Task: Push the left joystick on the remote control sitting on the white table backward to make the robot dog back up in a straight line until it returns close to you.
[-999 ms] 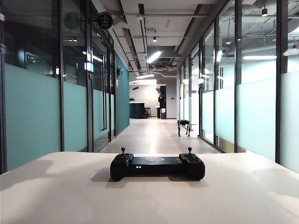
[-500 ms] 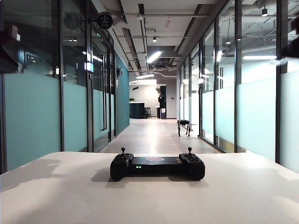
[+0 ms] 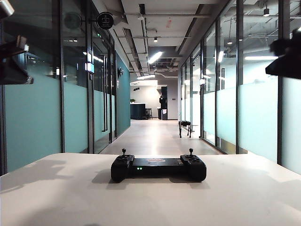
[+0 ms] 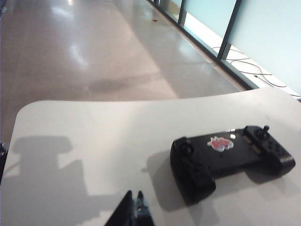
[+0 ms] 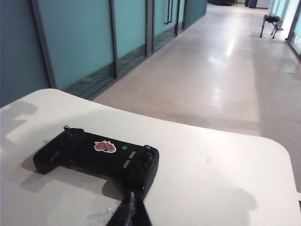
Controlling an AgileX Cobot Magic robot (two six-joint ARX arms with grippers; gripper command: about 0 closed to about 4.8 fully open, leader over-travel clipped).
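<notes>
An office corridor: frosted glass partitions [image 3: 33,113] on both sides, exposed ceiling ducts [image 3: 155,19], polished floor [image 3: 157,136].

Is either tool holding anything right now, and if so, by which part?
Nothing is held. The left tool and right tool are both shut on nothing, above the white table, short of the remote control.

The exterior view sits low at the near edge of the white table [image 3: 150,197], facing level down the corridor past the remote control [image 3: 158,168] to the distant robot dog [image 3: 185,127].

The left wrist view looks down from high above the left gripper [image 4: 133,207], with the remote ahead of the fingertips.

The right wrist view looks down over the right gripper [image 5: 129,207], the remote just beyond it.

All three share remote and tabletop.
</notes>
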